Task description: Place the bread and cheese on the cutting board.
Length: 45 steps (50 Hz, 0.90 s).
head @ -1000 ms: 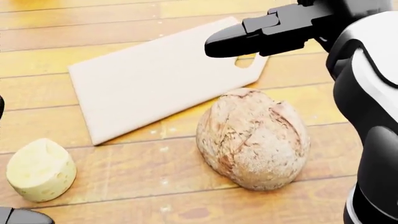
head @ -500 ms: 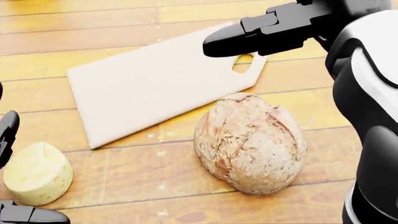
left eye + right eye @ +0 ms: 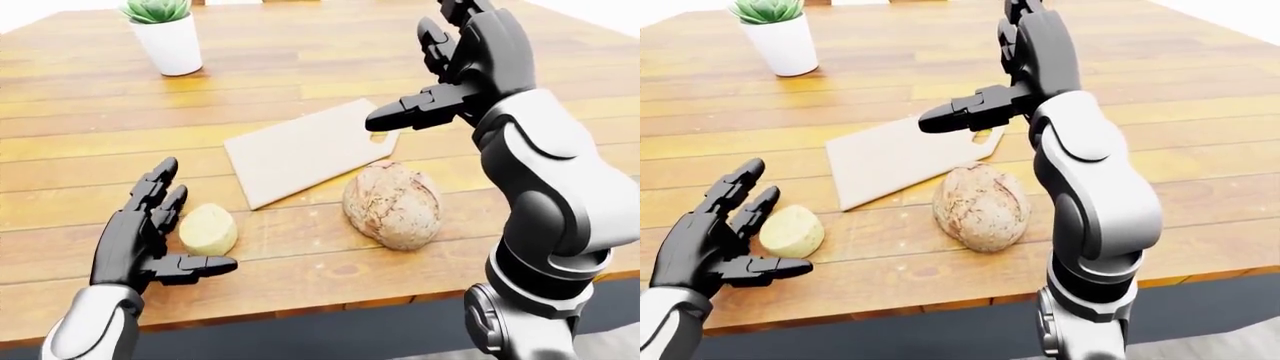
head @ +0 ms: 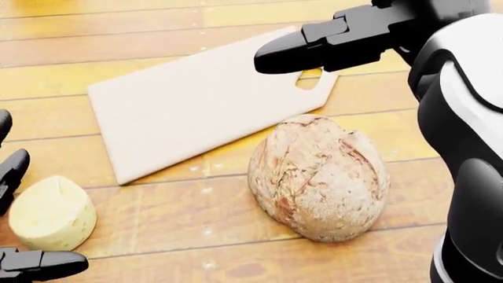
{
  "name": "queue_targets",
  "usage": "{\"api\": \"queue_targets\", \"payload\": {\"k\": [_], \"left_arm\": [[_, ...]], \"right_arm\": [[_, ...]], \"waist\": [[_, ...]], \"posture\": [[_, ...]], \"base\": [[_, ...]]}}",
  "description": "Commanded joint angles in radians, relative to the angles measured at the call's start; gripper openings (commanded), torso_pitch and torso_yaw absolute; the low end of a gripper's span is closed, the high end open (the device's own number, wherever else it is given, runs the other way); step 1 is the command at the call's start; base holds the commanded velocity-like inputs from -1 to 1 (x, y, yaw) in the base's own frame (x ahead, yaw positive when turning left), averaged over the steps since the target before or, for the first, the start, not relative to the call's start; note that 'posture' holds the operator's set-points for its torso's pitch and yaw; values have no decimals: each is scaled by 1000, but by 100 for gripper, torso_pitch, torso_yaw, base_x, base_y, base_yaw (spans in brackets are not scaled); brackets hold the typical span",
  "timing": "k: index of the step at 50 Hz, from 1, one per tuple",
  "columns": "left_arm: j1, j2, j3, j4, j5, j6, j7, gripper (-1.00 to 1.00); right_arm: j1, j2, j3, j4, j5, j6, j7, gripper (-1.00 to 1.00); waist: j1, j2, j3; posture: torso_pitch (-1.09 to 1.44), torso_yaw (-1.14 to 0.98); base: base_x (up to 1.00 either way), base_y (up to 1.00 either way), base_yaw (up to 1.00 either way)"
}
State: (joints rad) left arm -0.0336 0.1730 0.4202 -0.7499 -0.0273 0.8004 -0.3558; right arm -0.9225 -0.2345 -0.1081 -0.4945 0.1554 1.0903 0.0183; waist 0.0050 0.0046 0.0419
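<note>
A big wooden table [image 3: 300, 67] fills all three views. The cutting board [image 4: 196, 100] lies flat on it, pale and bare, with a small handle hole at its right end. The bread [image 4: 318, 177] is a round brown loaf sitting on the table just below the board's right end, very close to its edge but not on it. The cheese [image 4: 51, 213] is a small yellow lump with little holes, down at the left of the head view, well apart from the bread and a bit below the board's left corner. The head view looks down close, so it shows only bits of the hands — the two eye views show them whole. In the left-eye view the left hand [image 3: 150, 240] is low by the table, fingers spread apart, right beside the cheese; its thumb reaches under the cheese, but nothing is closed round it. The right hand [image 3: 455, 71] is held up high over the handle end of the board, its fingers apart too, one finger sticking out to the left, and it holds nothing. Only the eye views show the green plant in a white pot [image 3: 168, 41] — it stands far up the table at the top left.
</note>
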Motion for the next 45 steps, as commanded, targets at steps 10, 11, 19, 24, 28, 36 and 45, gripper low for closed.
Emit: {"api": "queue_targets", "payload": {"k": [10,11,19,24,28,36,45], "left_arm": [[6,2,-3,-1,27,-84,-3,47],[9,2,-6,3,34,-86,-3,46],[12,-4,-11,13,57,-89,-9,35],[16,-6,-19,17,73,-98,-11,33],[15,-5,-23,20,88,-105,-13,33],[14,-7,-31,20,112,-112,-20,-7],[14,-9,-25,13,123,-119,-24,-77]], "right_arm": [[-25,-4,-4,-20,-10,-36,1,100],[-27,-4,-4,-21,-11,-33,1,100],[-26,-4,-5,-20,-15,-34,6,100],[-25,-3,-5,-21,-15,-34,6,100],[-26,-4,-7,-23,-14,-32,6,100],[-27,-4,-8,-26,-11,-29,3,100],[-28,-6,-9,-27,-7,-27,1,100]], "waist": [[0,3,-23],[0,3,-23],[0,5,-26],[0,5,-26],[1,5,-26],[1,5,-26],[-1,5,-27]], "posture": [[0,0],[0,0],[0,0],[0,0],[0,0],[0,0],[0,0]], "base": [[0,0,0],[0,0,0],[0,0,0],[0,0,0],[0,0,0],[0,0,0],[0,0,0]]}}
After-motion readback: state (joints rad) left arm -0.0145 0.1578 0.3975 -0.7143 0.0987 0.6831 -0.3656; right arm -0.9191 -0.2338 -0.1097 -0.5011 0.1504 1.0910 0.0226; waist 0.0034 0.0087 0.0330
